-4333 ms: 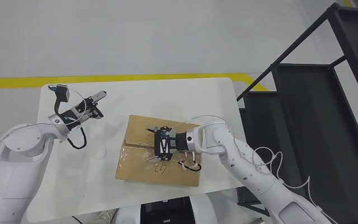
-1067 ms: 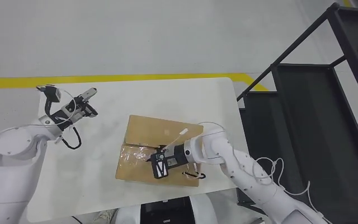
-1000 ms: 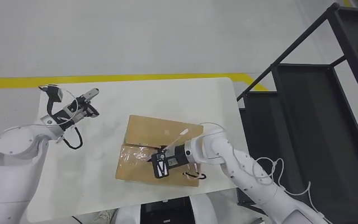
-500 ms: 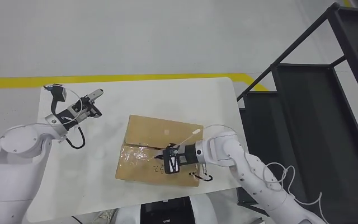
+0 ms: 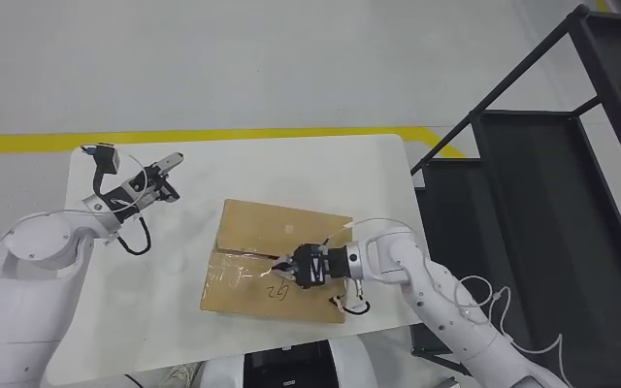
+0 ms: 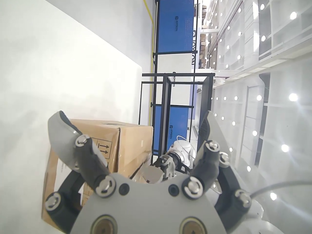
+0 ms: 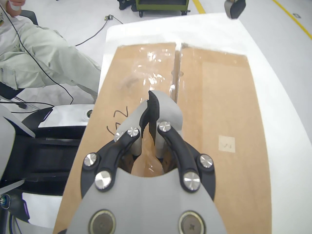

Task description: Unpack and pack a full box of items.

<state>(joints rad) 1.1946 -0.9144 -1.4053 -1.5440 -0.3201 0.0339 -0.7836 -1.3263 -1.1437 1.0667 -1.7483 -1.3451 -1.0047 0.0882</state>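
A closed brown cardboard box (image 5: 281,257) lies on the white table (image 5: 340,165), its top flaps sealed with clear tape (image 7: 151,74) along the middle seam. My right gripper (image 5: 281,266) (image 7: 150,98) hovers low over the box top beside the seam, fingers shut with nothing between them. My left gripper (image 5: 170,161) (image 6: 136,127) stands open above the table's far left part, well away from the box (image 6: 102,147), holding nothing.
A dark metal rack (image 5: 543,155) stands to the right of the table. A black scribble (image 7: 119,120) marks the box top near the front edge. The left half of the table is bare. A seated person (image 7: 36,47) is off the table's front side.
My right gripper has swung from the box's front edge up toward the taped seam and turned. The left gripper barely moved.
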